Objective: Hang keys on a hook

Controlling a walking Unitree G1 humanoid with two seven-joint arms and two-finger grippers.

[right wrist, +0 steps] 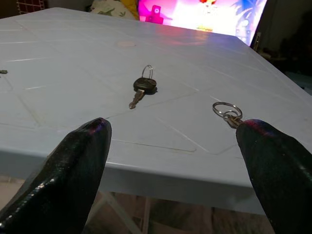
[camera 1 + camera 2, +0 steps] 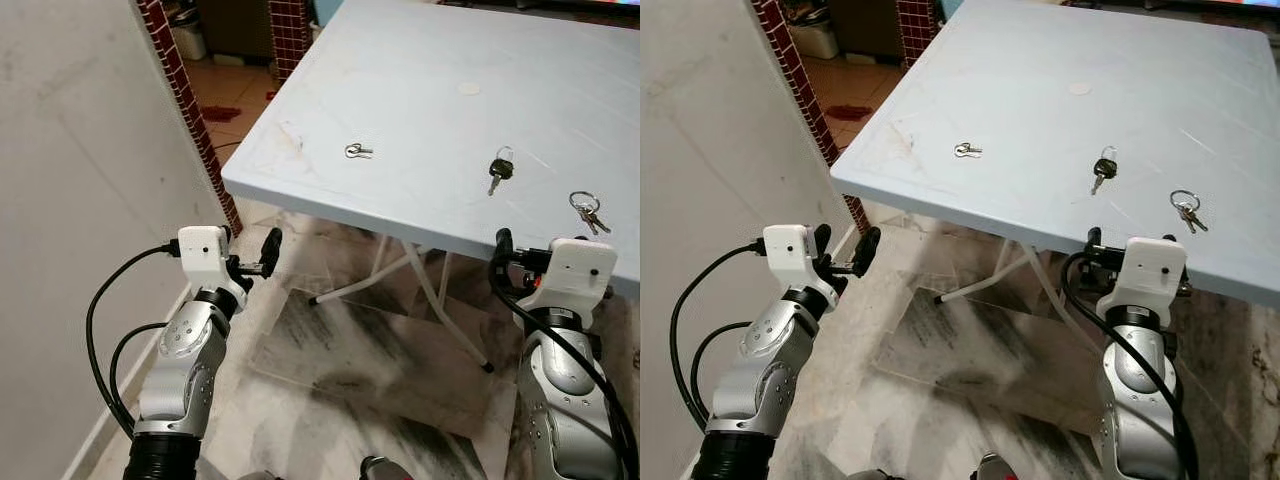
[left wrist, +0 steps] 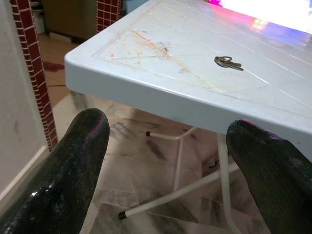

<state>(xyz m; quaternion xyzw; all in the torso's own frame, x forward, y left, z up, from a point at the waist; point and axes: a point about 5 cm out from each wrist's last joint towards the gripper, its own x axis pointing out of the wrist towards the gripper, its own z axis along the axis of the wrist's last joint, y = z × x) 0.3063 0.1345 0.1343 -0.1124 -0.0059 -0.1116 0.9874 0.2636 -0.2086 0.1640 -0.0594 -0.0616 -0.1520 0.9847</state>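
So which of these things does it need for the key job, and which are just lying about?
For the job:
black-headed key
keys on a ring
small silver key
right gripper, open
left gripper, open

Just there:
white table
brick pillar

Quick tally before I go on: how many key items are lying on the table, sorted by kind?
Small silver key: 1
Black-headed key on a ring: 1
Bunch of keys on a large ring: 1
Total: 3, all lying apart on the light blue table.
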